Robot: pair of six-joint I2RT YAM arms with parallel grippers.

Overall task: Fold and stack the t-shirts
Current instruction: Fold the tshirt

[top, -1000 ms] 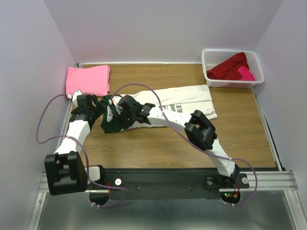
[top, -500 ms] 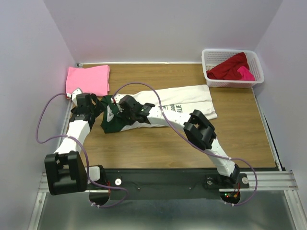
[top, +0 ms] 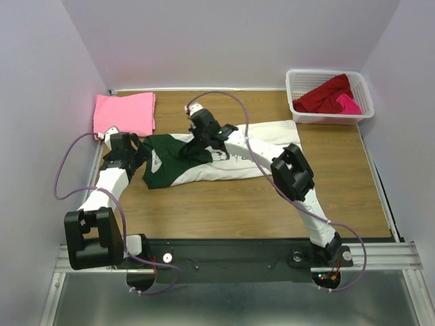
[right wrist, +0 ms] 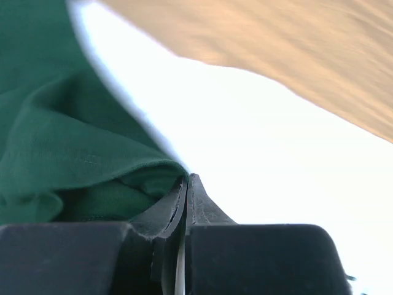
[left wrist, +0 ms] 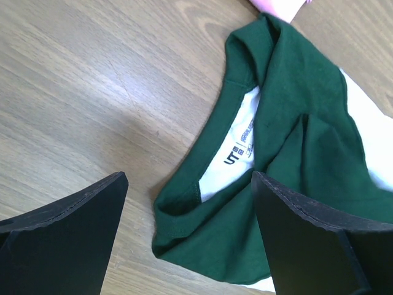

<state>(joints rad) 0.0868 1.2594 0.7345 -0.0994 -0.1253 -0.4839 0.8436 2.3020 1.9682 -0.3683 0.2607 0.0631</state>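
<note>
Right wrist view: I read the right hand [right wrist: 187, 181] clamped shut on a green fold [right wrist: 73, 160] of the white t-shirt [top: 272, 134], which lies mid-worktop [top: 224, 204]. Left hand [left wrist: 189, 184] hovers wide apart over its collar [left wrist: 236, 153].

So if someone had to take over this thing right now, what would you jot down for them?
Right gripper: shut on the white tee's green sleeve, mid-table.
Left gripper: open, hovering over that tee's collar, holding nothing.
Done: pink tee lies folded at the far left corner.
Left: finish folding the white tee, stack it, then do the red tee and magenta tee bunched in the basket.
</note>
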